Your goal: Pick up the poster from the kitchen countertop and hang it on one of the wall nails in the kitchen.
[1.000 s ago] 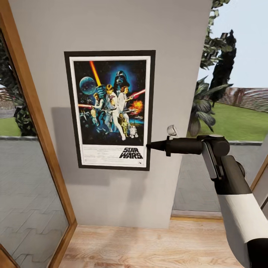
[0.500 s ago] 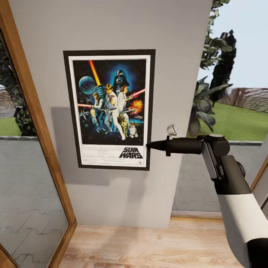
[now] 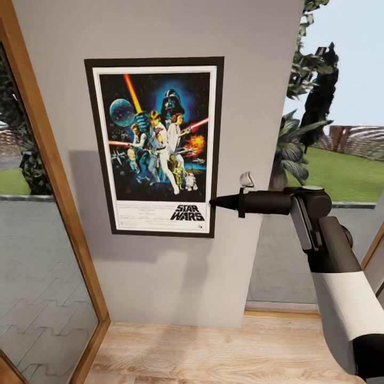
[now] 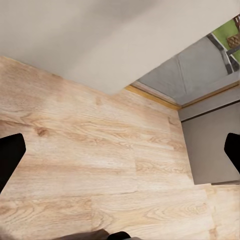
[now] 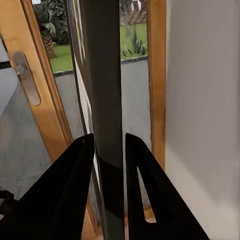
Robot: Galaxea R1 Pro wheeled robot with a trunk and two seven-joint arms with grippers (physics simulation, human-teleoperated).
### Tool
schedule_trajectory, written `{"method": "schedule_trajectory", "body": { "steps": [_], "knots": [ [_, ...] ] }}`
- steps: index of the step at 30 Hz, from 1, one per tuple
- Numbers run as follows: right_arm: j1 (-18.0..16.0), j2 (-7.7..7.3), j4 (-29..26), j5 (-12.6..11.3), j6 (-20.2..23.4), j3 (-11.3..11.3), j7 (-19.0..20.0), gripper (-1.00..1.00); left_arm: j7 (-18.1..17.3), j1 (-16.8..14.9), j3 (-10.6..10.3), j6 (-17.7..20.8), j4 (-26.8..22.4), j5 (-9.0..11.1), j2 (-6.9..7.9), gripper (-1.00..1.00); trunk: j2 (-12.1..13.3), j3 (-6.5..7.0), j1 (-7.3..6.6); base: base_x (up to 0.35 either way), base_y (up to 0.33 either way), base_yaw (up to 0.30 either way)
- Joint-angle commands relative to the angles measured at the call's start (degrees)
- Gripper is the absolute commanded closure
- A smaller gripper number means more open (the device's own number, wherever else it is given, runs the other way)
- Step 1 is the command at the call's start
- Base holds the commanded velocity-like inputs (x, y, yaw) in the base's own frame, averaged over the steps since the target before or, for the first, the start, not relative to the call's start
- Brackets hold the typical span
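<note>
- The poster [image 3: 154,146] is held upright in front of the grey wall [image 3: 250,64], off the countertop; no nail is visible, so seating is unconfirmed.
- The right gripper [image 5: 109,150] is closed on the poster's right edge, low down.
- The left gripper [image 4: 120,150] is wide open and empty above the wooden floor [image 4: 90,165].
- Left of the poster runs a wooden door frame [image 3: 48,160]; bare wall surrounds it.

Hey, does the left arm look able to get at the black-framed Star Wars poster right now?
Probably not as it stands: the left hand points at the wooden floor, while the right hand grips the black-framed Star Wars poster.
</note>
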Motion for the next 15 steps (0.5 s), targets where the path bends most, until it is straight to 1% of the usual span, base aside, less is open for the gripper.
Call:
{"method": "schedule_trajectory", "body": {
  "steps": [1,15],
  "knots": [
    [-0.1,-0.04,0.0,-0.3,0.4,0.1,0.0,1.0,-0.1,0.0,0.4,-0.6,0.0,-0.6,0.0,-1.0,0.0,-0.03,0.02,0.0,0.0,0.0],
    [-0.2,-0.04,0.0,-0.3,0.4,0.0,0.0,1.0,-0.1,0.0,0.4,-0.6,0.0,-0.6,0.01,-1.0,0.0,-0.03,0.02,0.0,0.0,0.0]
  ]
}}
